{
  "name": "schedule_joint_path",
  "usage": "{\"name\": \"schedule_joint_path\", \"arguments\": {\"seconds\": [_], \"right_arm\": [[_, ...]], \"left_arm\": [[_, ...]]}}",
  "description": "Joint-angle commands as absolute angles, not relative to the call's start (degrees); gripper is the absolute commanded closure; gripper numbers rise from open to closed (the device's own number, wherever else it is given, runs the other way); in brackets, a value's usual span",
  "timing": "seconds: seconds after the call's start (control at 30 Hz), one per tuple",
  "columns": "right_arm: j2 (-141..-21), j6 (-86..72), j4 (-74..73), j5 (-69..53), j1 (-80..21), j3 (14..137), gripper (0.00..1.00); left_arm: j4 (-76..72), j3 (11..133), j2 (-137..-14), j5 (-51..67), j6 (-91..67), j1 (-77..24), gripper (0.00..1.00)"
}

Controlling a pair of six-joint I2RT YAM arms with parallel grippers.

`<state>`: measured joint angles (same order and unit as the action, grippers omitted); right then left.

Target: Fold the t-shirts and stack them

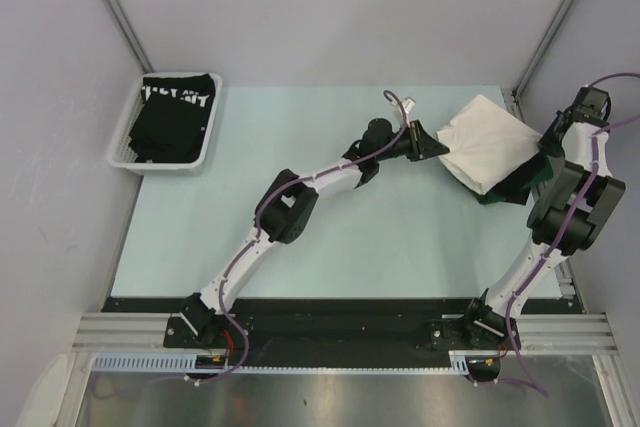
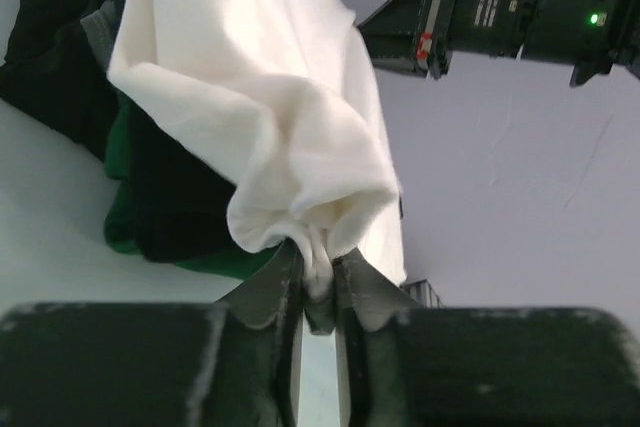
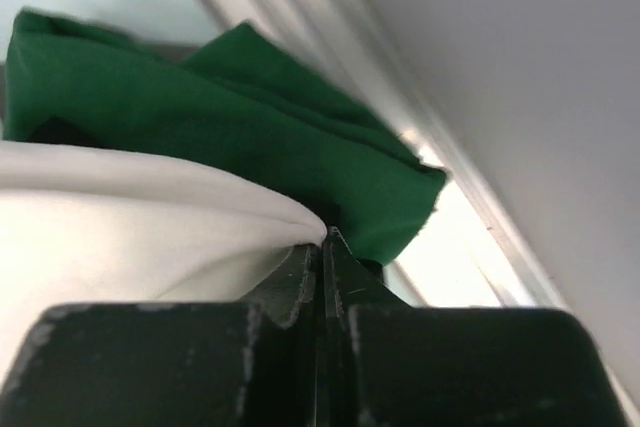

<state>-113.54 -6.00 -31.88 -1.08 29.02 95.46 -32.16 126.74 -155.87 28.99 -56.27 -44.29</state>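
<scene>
A white t-shirt (image 1: 488,142), folded with its plain side up, is held above a pile of a dark green t-shirt (image 1: 530,179) and a black t-shirt (image 1: 512,187) at the table's right edge. My left gripper (image 1: 436,143) is shut on the white shirt's left edge; the bunched cloth (image 2: 300,127) shows pinched between its fingers (image 2: 275,292). My right gripper (image 1: 543,145) is shut on the white shirt's right edge (image 3: 150,217), with the green shirt (image 3: 250,137) just behind it. A black t-shirt with white lettering (image 1: 178,112) lies in the basket.
The white mesh basket (image 1: 122,152) stands at the table's far left corner. A metal frame rail (image 3: 330,57) runs close along the right edge beside the pile. The booth's grey walls enclose the table (image 1: 318,237).
</scene>
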Motion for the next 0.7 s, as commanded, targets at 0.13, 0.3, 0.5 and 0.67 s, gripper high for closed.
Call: {"name": "schedule_joint_path", "arguments": {"seconds": [0.13, 0.3, 0.5, 0.67], "right_arm": [[-110.8, -4.5, -24.8, 15.4, 29.6, 97.9, 0.85], [-109.7, -3.5, -24.5, 17.4, 28.0, 98.9, 0.49], [-107.7, -2.6, -26.4, 19.4, 24.3, 101.2, 0.0], [-104.4, -2.0, -25.6, 20.0, 21.1, 101.5, 0.0]], "left_arm": [[-31.6, 127.3, -151.1, 34.6, -54.3, -40.0, 0.01], [-30.5, 126.4, -149.4, 35.5, -52.7, -39.9, 0.0], [-30.6, 124.8, -147.6, 36.5, -52.2, -39.6, 0.01], [-31.7, 119.6, -144.3, 36.6, -51.9, -39.2, 0.01]]}}
